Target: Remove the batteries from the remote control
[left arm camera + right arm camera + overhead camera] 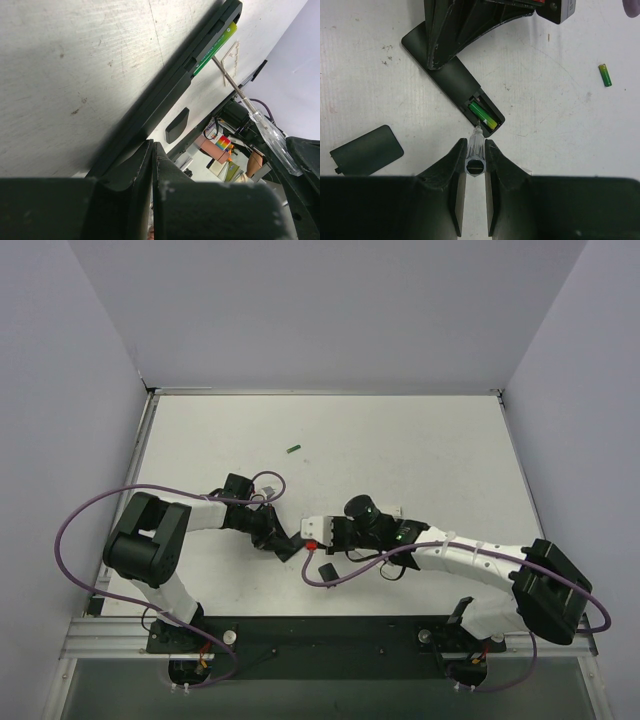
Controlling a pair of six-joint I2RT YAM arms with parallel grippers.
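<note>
Halfway: one battery [482, 114] remains seated.
Left gripper [151, 150] presses on the remote control [455, 82]; right gripper [475, 147] pinches a tool [474, 166] at that battery; freed battery [293, 449] lies at twelve o'clock.

We identify this as a robotics laboratory test cell. A white table [400, 450] fills the middle of the top view, closed in by plain pale walls [300, 310] at the top, left and right of the frame. Along the bottom edge, an aluminium rail [110, 635] carries a black base plate [330, 635], to which the left arm [150, 540] and the right arm [480, 565] are bolted. Purple cables [57, 537] loop from each arm. At lower right of the left wrist view, cluttered gear [220, 150] shows beyond the table edge, too blurred to name.
</note>
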